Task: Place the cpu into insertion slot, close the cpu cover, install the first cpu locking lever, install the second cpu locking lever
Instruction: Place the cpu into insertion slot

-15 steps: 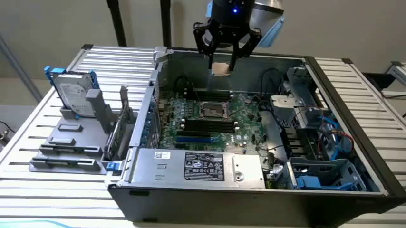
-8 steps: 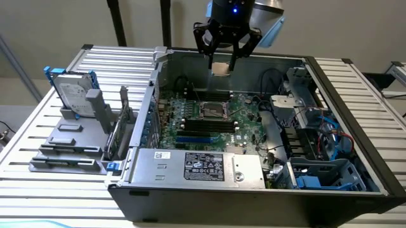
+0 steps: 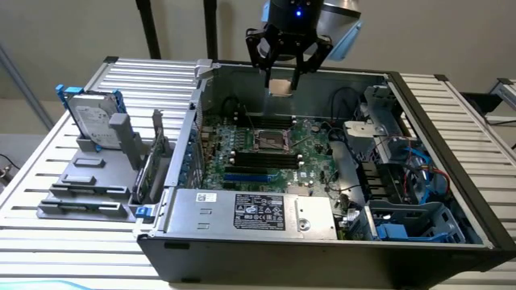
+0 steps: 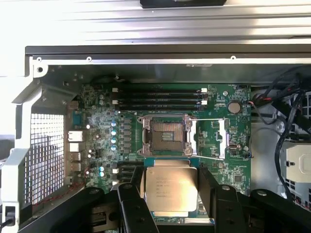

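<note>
The black fingers (image 4: 131, 208) pinch the thin, pale tan-silver square cpu (image 4: 171, 189) well above the square black, silver-rimmed insertion slot (image 4: 165, 136). A tilted or offset descent could bend socket pins.

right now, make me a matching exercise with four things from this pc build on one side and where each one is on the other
1 cpu
2 insertion slot
3 power supply box
4 hard drive

a outside the case, exterior view's left
b held by the end effector
c on the board, no chip in it
d inside the case, nearest wall in the exterior view

Pairs: 1-b, 2-c, 3-d, 4-a
</note>
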`<action>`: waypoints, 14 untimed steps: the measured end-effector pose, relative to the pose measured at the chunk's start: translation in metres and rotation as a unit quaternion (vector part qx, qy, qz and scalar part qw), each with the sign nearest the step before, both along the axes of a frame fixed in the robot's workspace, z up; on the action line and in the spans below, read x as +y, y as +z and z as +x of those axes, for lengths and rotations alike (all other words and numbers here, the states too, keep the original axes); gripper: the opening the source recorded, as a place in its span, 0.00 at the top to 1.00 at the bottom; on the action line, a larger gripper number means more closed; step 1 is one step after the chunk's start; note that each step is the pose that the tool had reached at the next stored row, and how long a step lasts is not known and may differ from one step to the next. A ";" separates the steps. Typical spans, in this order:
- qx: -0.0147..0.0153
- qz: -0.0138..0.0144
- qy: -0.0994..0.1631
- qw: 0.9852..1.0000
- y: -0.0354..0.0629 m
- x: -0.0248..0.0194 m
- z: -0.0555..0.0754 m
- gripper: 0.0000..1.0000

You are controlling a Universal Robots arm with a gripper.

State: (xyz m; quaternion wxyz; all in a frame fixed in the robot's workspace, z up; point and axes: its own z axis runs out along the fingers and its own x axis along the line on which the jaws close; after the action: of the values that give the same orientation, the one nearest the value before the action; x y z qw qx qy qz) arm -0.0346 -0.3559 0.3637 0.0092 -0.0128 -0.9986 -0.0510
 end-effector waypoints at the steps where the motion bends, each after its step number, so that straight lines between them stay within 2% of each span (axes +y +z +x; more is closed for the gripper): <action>1: 0.000 0.000 0.000 1.000 -0.0002 0.0025 0.000 0.46; 4: 0.000 -0.001 0.000 1.000 -0.0012 0.0124 0.000 0.46; 5: 0.000 -0.003 0.000 1.000 -0.0019 0.0159 0.000 0.46; 6: 0.000 -0.005 0.000 1.000 -0.0028 0.0188 0.000 0.46; 10: 0.000 -0.021 0.000 1.000 -0.0056 0.0309 0.003 0.46; 11: 0.000 -0.024 0.000 1.000 -0.0061 0.0322 0.004 0.46; 14: 0.001 -0.025 -0.012 1.000 -0.0067 0.0323 0.005 0.46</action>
State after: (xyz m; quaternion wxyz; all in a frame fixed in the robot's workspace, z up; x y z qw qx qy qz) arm -0.0298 -0.3236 0.3570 0.0093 -0.0246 -0.9993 -0.0260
